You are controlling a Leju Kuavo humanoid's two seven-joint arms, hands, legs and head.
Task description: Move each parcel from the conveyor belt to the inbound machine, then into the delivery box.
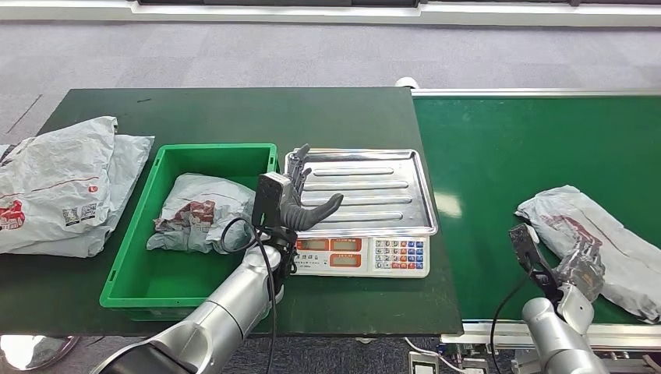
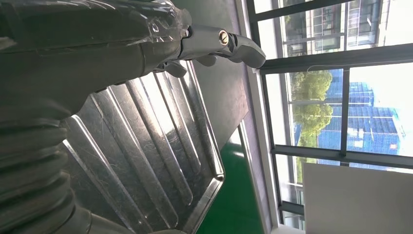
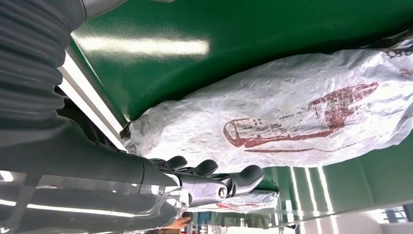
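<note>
A grey plastic parcel point(image 1: 600, 241) with red print lies on the green conveyor belt point(image 1: 507, 156) at the right; the right wrist view shows the parcel point(image 3: 292, 117) close up. My right hand point(image 1: 581, 269) hovers at its near edge, fingers apart, holding nothing. My left hand point(image 1: 300, 204) is open over the left side of the scale's steel tray point(image 1: 374, 187), thumb pointing right; that tray point(image 2: 146, 146) is bare. Another grey parcel point(image 1: 195, 212) lies in the green delivery box point(image 1: 129, 273).
The scale's keypad and displays point(image 1: 362, 255) face the near edge. More grey bags point(image 1: 62, 183) lie on the dark table at the far left. The belt's metal rail point(image 1: 530, 333) runs along the near side. Windows point(image 2: 341, 97) stand beyond the table.
</note>
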